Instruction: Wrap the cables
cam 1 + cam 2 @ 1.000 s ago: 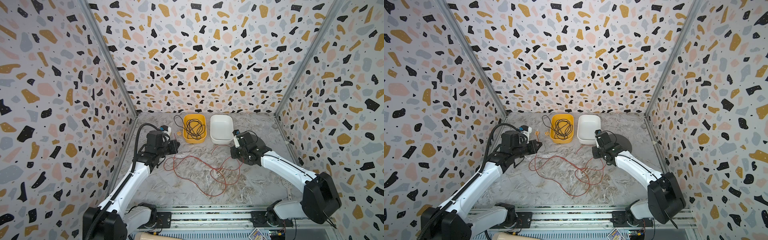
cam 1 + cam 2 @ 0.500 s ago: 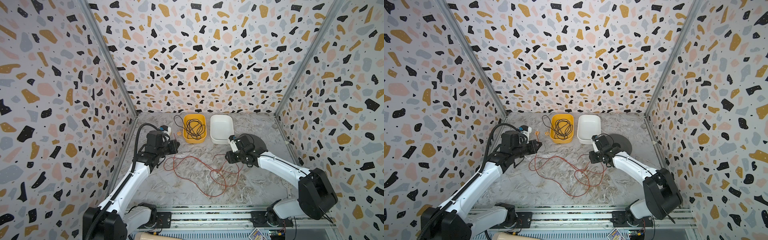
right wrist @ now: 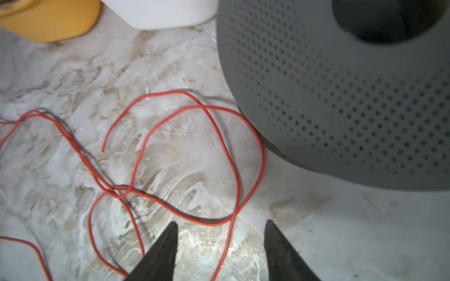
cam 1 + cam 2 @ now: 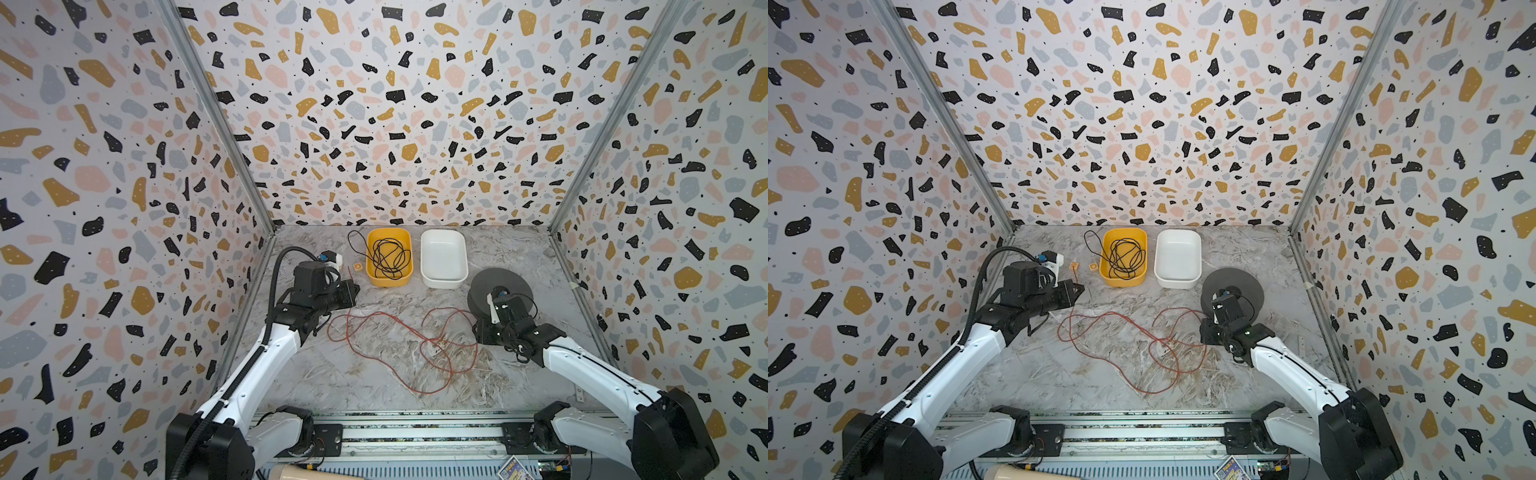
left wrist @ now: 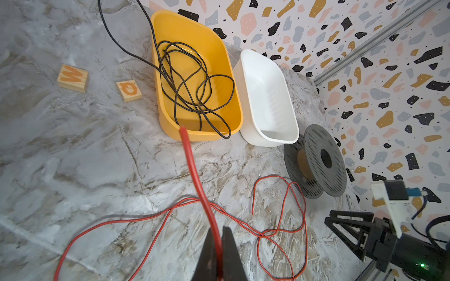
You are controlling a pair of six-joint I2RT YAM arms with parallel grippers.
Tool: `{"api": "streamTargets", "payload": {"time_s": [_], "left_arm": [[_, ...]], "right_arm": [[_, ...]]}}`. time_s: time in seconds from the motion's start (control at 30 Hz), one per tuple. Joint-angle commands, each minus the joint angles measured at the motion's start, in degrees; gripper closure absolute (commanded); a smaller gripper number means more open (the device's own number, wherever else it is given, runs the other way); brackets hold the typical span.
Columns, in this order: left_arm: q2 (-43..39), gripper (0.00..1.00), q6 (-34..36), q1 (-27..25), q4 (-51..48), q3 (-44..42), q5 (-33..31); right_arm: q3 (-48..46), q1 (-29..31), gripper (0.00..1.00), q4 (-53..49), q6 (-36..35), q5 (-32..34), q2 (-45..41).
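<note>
Left gripper [image 5: 220, 234] clamped near one end of the red wire [image 5: 194, 170]. Right gripper [image 3: 220, 228] hangs with jaws apart over its loops. The rest sprawls loose on the table [image 4: 332, 374] between my arms, beside the bare spool [image 5: 314, 146]. Nothing wound yet; I judge all the wrapping is left.

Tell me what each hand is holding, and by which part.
Left hand is shut on the red wire close to one end, a short tail poking past it. Right hand is open, holding nothing.
</note>
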Motion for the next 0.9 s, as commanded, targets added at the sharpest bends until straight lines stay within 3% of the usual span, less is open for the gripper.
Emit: {"api": "streamTargets", "payload": {"time_s": [0.0, 0.17, 0.57, 0.87], "left_arm": [[0.11, 1.00, 0.07, 0.14, 1.95, 0.20, 0.93], [-0.06, 1.00, -0.10, 0.12, 2.00, -0.12, 1.01], [-0.21, 1.00, -0.28, -0.13, 1.95, -0.51, 1.20], [-0.23, 1.00, -0.37, -0.14, 2.28, -0.42, 1.29]], "right_arm": [[-1.76, -0.99, 0.51, 2.39, 4.67, 0.80, -0.08], [-3.57, -1.41, 0.60, 7.91, 7.60, 1.84, 3.57], [-1.80, -0.99, 0.70, 14.71, 8.75, 4.91, 15.64], [-0.76, 1.64, 0.91, 12.86, 8.13, 10.93, 19.06]]}}
